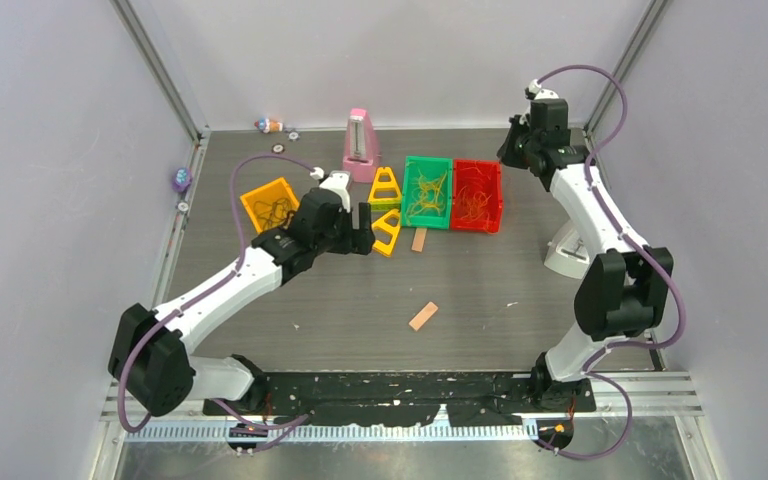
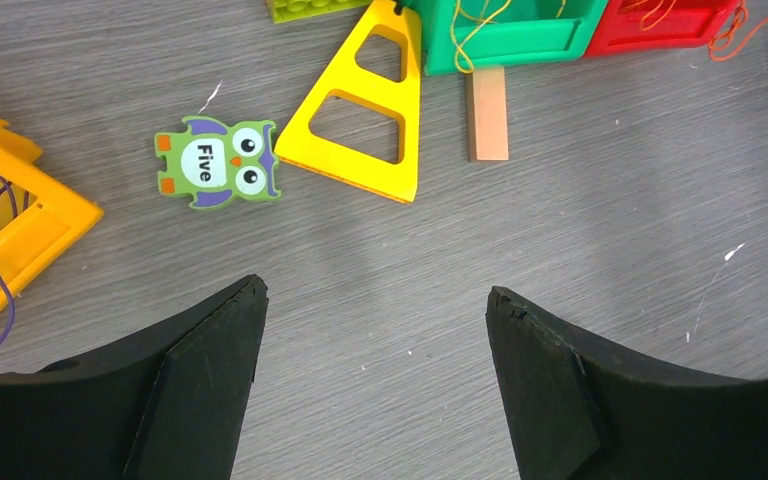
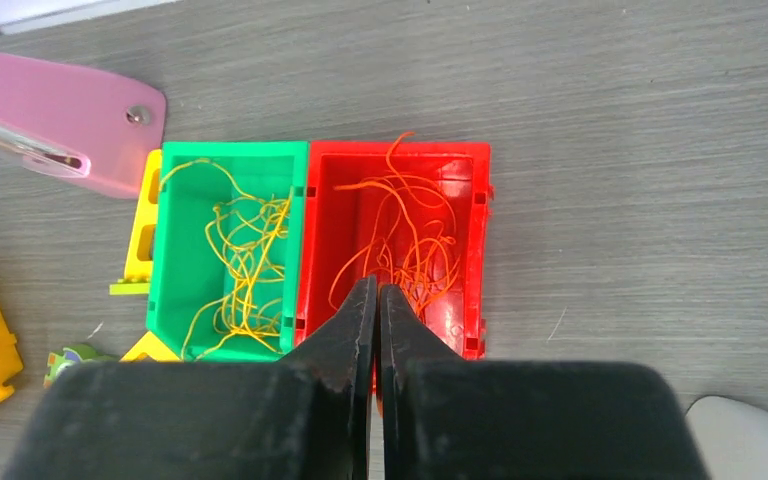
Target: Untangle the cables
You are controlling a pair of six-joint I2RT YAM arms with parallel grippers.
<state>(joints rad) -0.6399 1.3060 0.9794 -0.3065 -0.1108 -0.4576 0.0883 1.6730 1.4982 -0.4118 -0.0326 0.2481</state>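
Hanging released, the left gripper [image 1: 365, 232] is beside a yellow triangle frame [image 1: 385, 246], purple cables [image 1: 272, 208] in the orange bin [image 1: 265, 188] nearby. Its wrist view shows an owl card [image 2: 218, 162] ahead. The right gripper [image 3: 377, 290], clenched on an orange cable, hovers over orange-red cables [image 3: 415, 250] in the red bin [image 3: 400, 150], beside yellow cables [image 3: 248, 250].

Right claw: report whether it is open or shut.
Shut. In the right wrist view the right claw's fingers press together with a thin orange cable between them; the red bin of orange cables lies beyond.
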